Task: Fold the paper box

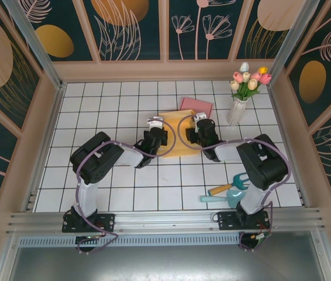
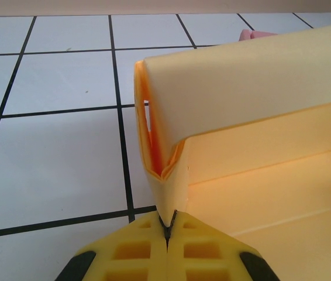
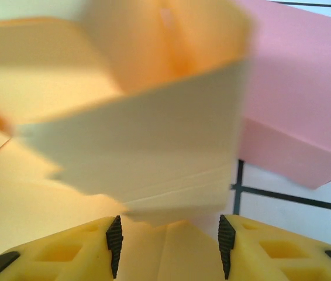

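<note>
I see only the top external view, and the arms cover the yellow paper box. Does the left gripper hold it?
Observer: Yes. The left gripper is shut on a corner of the yellow paper box, under an upright folded wall.
Operator: And the right gripper?
Observer: Its jaws stand apart; a blurred yellow flap sits just beyond them, not clamped.
Operator: Is the pink paper behind it flat?
Observer: No, the pink paper piece looks folded: a side face drops from its top face.

From above, your left arm [image 1: 148, 146] and right arm [image 1: 212, 143] cover the yellow paper box's [image 1: 175, 133] side edges. In your right wrist view its raised flap [image 3: 142, 158] is blurred, and the pink box [image 3: 300, 99] runs off the right edge.
</note>
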`<action>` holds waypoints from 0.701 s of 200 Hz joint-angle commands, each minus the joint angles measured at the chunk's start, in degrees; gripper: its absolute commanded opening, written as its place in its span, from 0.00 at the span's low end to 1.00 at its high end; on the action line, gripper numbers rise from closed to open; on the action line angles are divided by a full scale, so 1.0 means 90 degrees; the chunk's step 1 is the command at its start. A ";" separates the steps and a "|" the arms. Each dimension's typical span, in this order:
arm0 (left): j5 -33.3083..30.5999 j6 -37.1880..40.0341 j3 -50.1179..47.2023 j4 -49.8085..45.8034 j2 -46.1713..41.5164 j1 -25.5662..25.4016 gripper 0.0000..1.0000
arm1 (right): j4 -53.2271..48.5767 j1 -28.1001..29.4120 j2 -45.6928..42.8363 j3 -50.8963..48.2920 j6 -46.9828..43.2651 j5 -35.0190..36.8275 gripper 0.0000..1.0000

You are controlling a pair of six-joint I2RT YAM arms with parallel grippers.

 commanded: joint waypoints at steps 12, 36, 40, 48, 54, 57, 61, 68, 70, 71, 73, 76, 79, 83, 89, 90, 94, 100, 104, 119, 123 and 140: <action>-0.0026 -0.0008 -0.0090 -0.1052 0.0379 0.0096 0.00 | -0.0598 -0.0081 -0.0589 -0.0207 -0.0565 -0.1082 0.57; -0.0023 -0.0020 -0.0077 -0.1062 0.0379 0.0101 0.00 | -0.1033 -0.0194 -0.1028 -0.0177 -0.0527 -0.1694 0.59; -0.0027 -0.0013 -0.0076 -0.1071 0.0374 0.0104 0.00 | -0.1152 -0.0219 -0.1120 -0.0152 -0.0527 -0.1820 0.58; -0.0015 -0.0008 -0.0069 -0.1072 0.0383 0.0100 0.00 | -0.1548 -0.0208 -0.1324 -0.0042 -0.0638 -0.1876 0.59; -0.0021 -0.0012 -0.0064 -0.1081 0.0389 0.0099 0.00 | -0.1891 -0.0184 -0.1497 0.0064 -0.0742 -0.1799 0.59; -0.0013 -0.0013 -0.0071 -0.1079 0.0389 0.0104 0.00 | -0.2084 -0.0189 -0.1574 0.0116 -0.0804 -0.1780 0.59; -0.0008 -0.0011 -0.0058 -0.1082 0.0383 0.0097 0.00 | -0.2337 -0.0189 -0.1686 0.0188 -0.0885 -0.1751 0.59; -0.0006 0.0004 -0.0051 -0.1090 0.0394 0.0097 0.00 | -0.2750 -0.0205 -0.1868 0.0309 -0.1066 -0.1635 0.59; 0.0000 0.0004 -0.0037 -0.1098 0.0398 0.0096 0.00 | -0.2864 -0.0199 -0.1927 0.0340 -0.1116 -0.1592 0.59; 0.0002 0.0005 -0.0030 -0.1100 0.0403 0.0096 0.00 | -0.2925 -0.0203 -0.1948 0.0353 -0.1158 -0.1572 0.59; -0.0003 -0.0001 -0.0032 -0.1108 0.0405 0.0100 0.00 | -0.3015 -0.0201 -0.2006 0.0375 -0.1219 -0.1518 0.59; -0.0001 0.0000 -0.0021 -0.1116 0.0416 0.0097 0.00 | -0.3152 -0.0213 -0.2084 0.0408 -0.1330 -0.1437 0.59; 0.0009 0.0006 -0.0010 -0.1125 0.0418 0.0099 0.00 | -0.3254 -0.0222 -0.2176 0.0423 -0.1473 -0.1370 0.59; 0.0011 0.0010 0.0007 -0.1145 0.0432 0.0102 0.00 | -0.3298 -0.0233 -0.2293 0.0402 -0.1665 -0.1248 0.58; 0.0012 0.0016 0.0040 -0.1173 0.0442 0.0105 0.00 | -0.3114 -0.0274 -0.2488 0.0318 -0.1824 -0.1070 0.58; 0.0013 0.0016 0.0043 -0.1176 0.0450 0.0100 0.00 | -0.3050 -0.0284 -0.2522 0.0293 -0.1844 -0.1072 0.58; 0.0014 0.0017 0.0064 -0.1201 0.0459 0.0096 0.00 | -0.2821 -0.0344 -0.2658 0.0172 -0.1959 -0.1171 0.58; 0.0010 0.0000 0.0066 -0.1218 0.0467 0.0096 0.00 | -0.2469 -0.0415 -0.2849 -0.0053 -0.2327 -0.1540 0.58; 0.0006 0.0000 0.0072 -0.1218 0.0464 0.0101 0.00 | -0.2154 -0.0439 -0.2966 -0.0229 -0.2669 -0.1818 0.58; 0.0012 -0.0008 -0.0005 -0.1173 0.0418 0.0100 0.00 | -0.1219 -0.0453 -0.3275 -0.0940 -0.4283 -0.2517 0.58; 0.0014 -0.0012 -0.0018 -0.1156 0.0413 0.0100 0.00 | -0.1125 -0.0485 -0.3313 -0.1048 -0.4653 -0.2644 0.59; 0.0044 0.0019 -0.0014 -0.1142 0.0418 0.0104 0.00 | -0.1518 -0.0909 -0.3165 -0.0901 -0.5515 -0.3200 0.59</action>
